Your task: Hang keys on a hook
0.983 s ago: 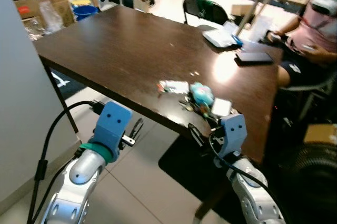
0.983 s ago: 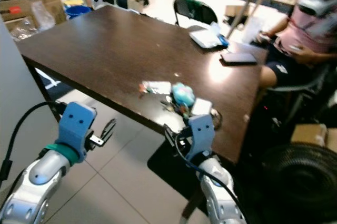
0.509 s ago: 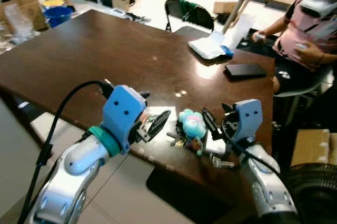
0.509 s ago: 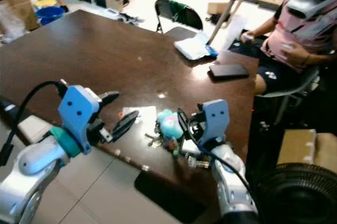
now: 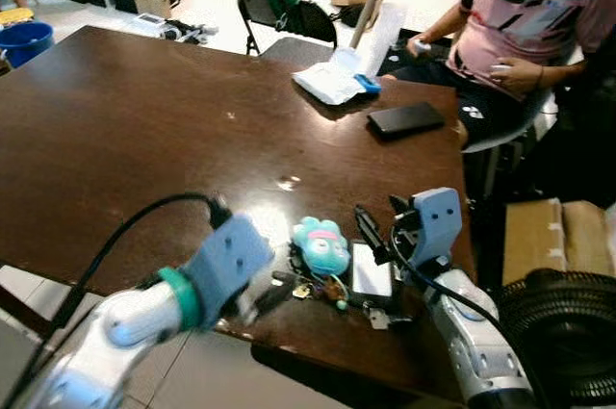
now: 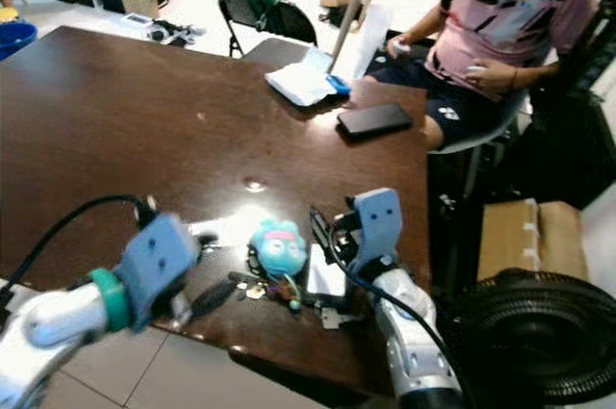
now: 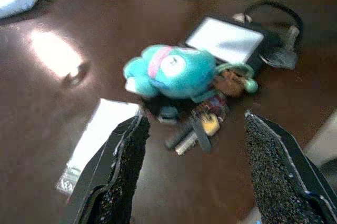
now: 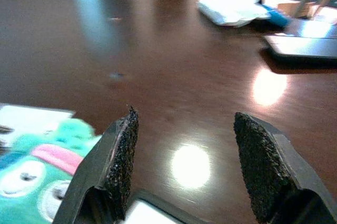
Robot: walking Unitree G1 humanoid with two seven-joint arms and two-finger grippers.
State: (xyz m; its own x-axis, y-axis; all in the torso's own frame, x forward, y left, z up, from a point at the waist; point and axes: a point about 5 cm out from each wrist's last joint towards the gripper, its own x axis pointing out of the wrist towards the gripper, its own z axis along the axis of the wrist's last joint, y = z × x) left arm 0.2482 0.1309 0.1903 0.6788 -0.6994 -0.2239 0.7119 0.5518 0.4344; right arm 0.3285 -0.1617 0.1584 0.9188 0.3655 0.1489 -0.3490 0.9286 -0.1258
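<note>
The bunch of keys with a teal plush charm (image 7: pixel 176 71) lies on the dark wooden table (image 5: pixel 144 120) directly ahead of the left gripper (image 7: pixel 192 166), its 2 fingers spread wide and empty (the right gripper (image 8: pixel 181 166), equally open, hovers just beside).

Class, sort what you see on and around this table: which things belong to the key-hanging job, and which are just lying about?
Job: keys with teal plush keychain; left tool; right tool.

Lying about: black phone, white packet, white card, folding chair.
</note>
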